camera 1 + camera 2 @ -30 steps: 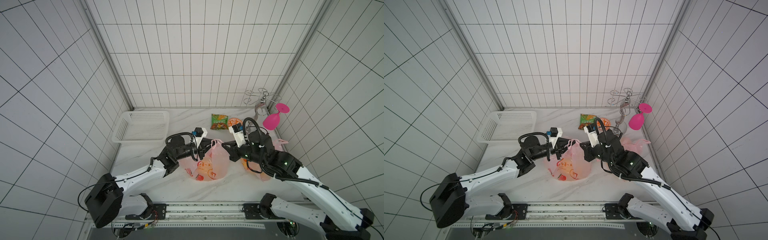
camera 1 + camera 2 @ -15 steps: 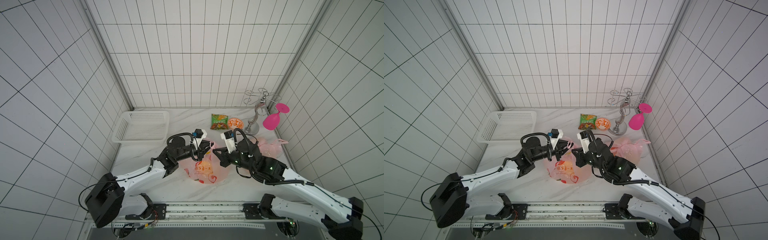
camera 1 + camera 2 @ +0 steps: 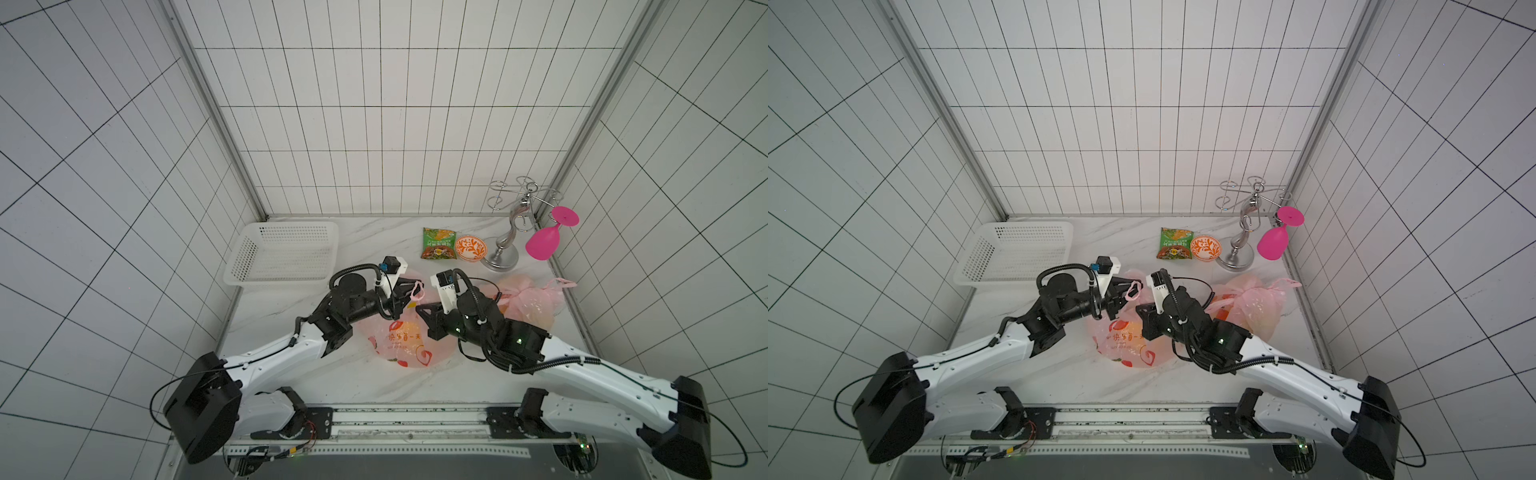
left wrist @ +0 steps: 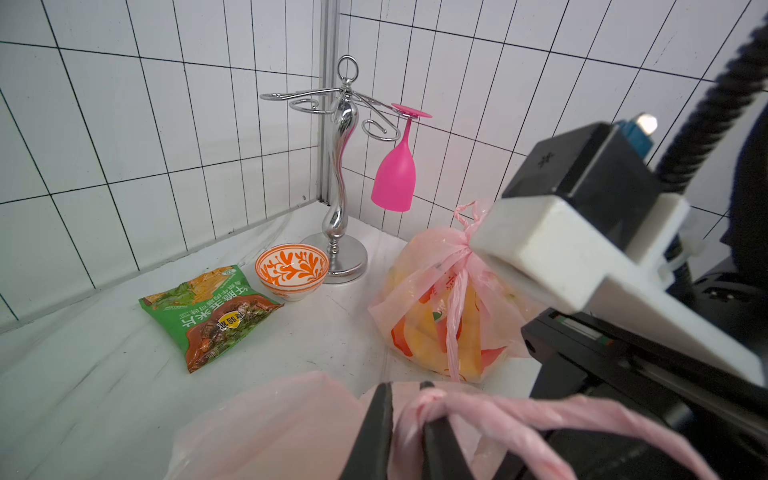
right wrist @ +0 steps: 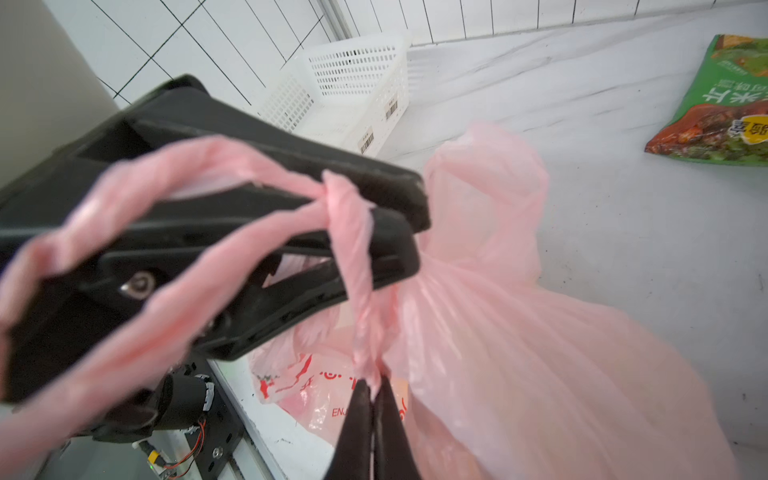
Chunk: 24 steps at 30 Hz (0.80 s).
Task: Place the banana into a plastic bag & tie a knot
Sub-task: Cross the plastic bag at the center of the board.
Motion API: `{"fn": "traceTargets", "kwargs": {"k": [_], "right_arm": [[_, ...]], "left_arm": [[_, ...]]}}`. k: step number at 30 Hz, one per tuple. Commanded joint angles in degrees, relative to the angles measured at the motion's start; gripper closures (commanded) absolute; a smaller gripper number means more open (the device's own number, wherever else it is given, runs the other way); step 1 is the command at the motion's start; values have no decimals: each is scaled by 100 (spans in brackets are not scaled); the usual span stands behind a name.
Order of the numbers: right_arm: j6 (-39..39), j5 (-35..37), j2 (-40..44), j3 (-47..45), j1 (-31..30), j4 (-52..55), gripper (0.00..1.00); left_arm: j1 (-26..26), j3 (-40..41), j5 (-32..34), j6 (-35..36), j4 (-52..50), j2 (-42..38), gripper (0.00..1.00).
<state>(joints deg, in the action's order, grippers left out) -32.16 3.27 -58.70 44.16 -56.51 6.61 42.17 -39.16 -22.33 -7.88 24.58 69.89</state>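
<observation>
Progress: plastic bag (image 3: pixel 401 345) lies mid-table with a yellowish shape inside, likely the banana (image 3: pixel 409 328). Bagging looks done, the knot unfinished.
Handle (image 5: pixel 349 216): twisted and looped over the left gripper (image 4: pixel 405 399), whose jaws sit close about the strand. Pinching or not, I cannot tell. Right gripper (image 5: pixel 374 388) is clamped on the handle's end.
Basket (image 3: pixel 291 253), white: nothing in it.
Second bag (image 3: pixel 528 303), knotted: yellow fruit inside.
Bowl (image 3: pixel 470 249), orange-patterned: looks empty.

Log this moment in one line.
left gripper: jaws on bag handle | right gripper: jaws shut on other handle | bag: on table | knot: not yet tight
</observation>
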Motion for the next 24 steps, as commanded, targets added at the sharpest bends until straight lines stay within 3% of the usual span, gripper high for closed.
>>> {"fn": "traceTargets", "kwargs": {"k": [1,8,16,24], "right_arm": [[-67,361,-94,-347,-76,-130,100],[-132,-155,-517,-280,-86,-824,100],[-99,1276,-371,-398,-27,-1176,100],[117,1283,-611,-367,316,-2024,100]], "left_arm": [[-49,20,89,-112,295,-181,84],[-11,75,69,-210,227,-164,84],[127,86,138,-284,116,-264,83],[322,96,180,-327,-26,-306,83]]}}
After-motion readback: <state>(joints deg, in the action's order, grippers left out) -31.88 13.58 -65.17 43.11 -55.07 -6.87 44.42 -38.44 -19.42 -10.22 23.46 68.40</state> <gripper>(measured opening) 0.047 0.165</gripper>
